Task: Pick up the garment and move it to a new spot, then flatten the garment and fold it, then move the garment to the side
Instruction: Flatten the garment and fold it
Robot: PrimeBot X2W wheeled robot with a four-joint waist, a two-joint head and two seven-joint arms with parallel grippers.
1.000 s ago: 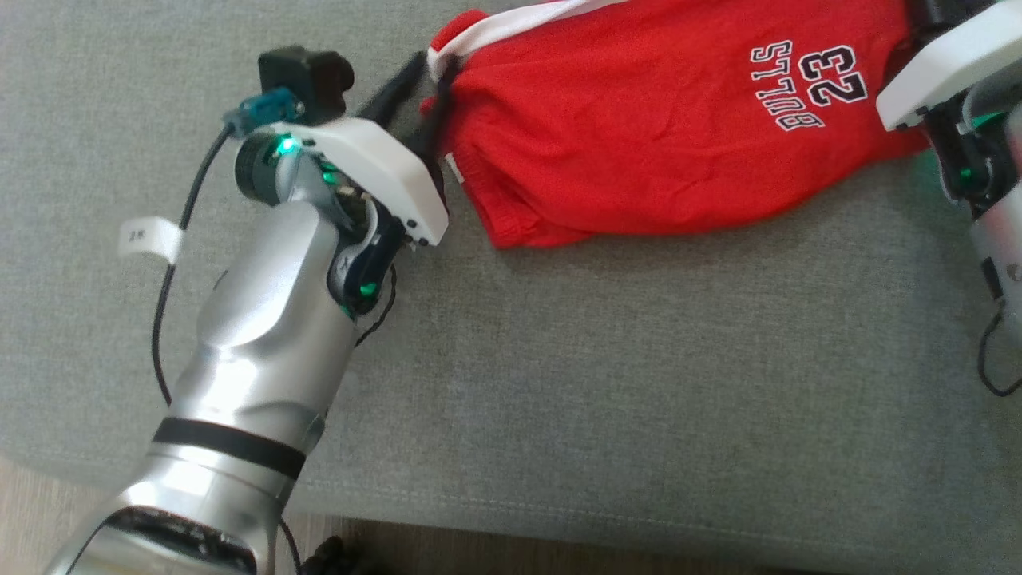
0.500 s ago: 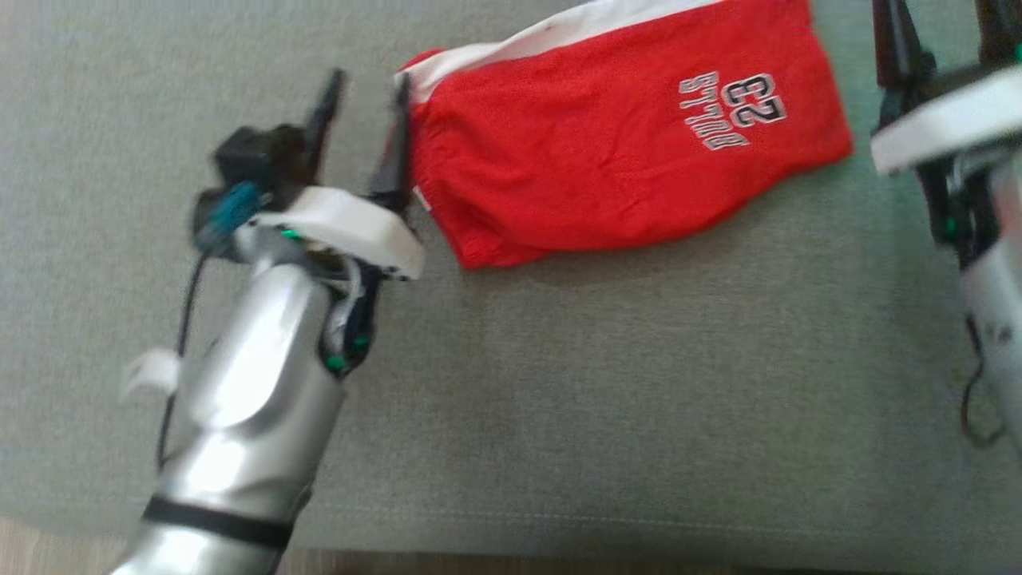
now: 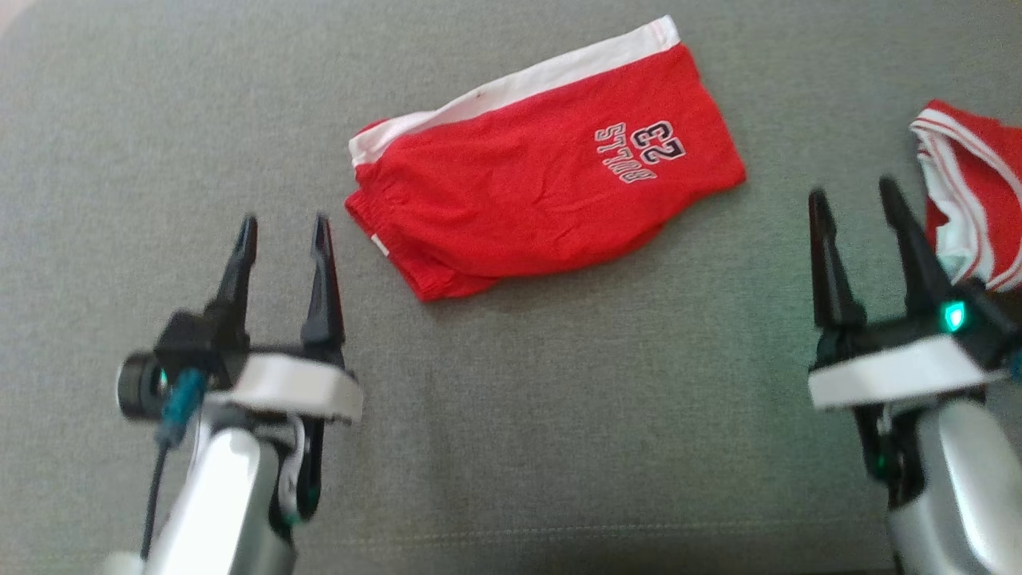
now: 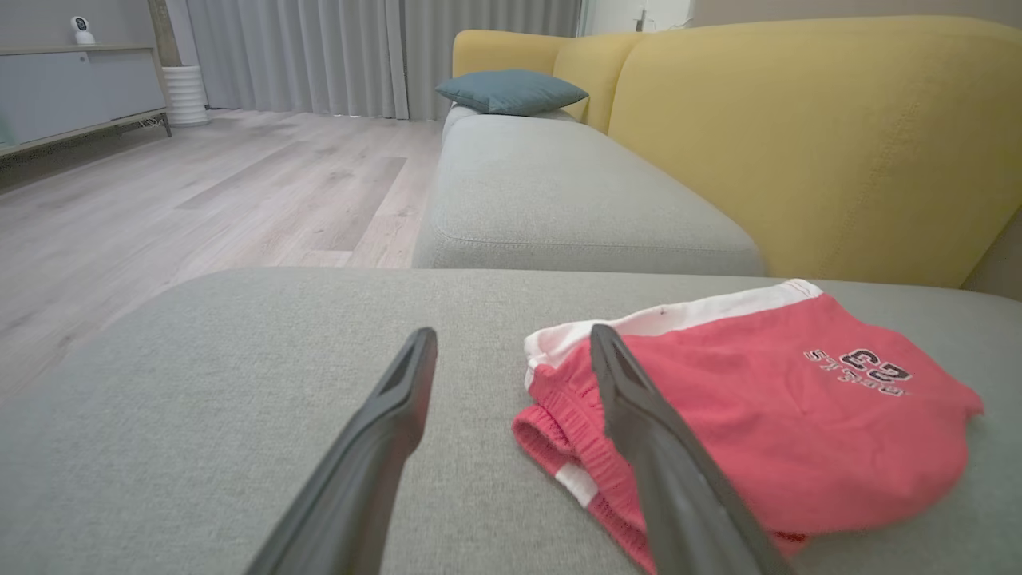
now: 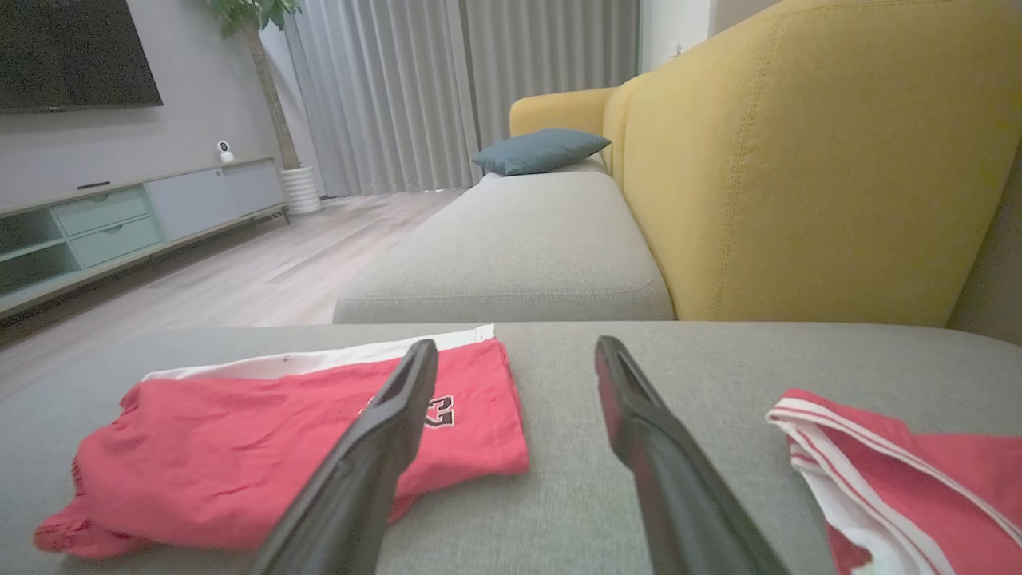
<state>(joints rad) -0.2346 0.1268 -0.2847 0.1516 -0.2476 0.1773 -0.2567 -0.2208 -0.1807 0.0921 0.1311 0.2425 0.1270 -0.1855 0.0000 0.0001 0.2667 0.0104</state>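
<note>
Overhead, folded red shorts (image 3: 543, 192) with a white band lie flat on the grey fabric cushion (image 3: 559, 415), apart from the left gripper (image 3: 283, 228) and right gripper (image 3: 853, 190), both spread wide, empty. Left wrist: shorts just past its fingers (image 4: 655, 447). Right wrist: shorts left, red white-striped garment (image 5: 918, 471) right.

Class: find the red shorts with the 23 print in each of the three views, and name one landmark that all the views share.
Head view: red shorts upper centre, flat on the grey cushion.
Left wrist view: red shorts lower right.
Right wrist view: red shorts lower left.
Shared landmark: the shorts' white band, along their far edge.
</note>
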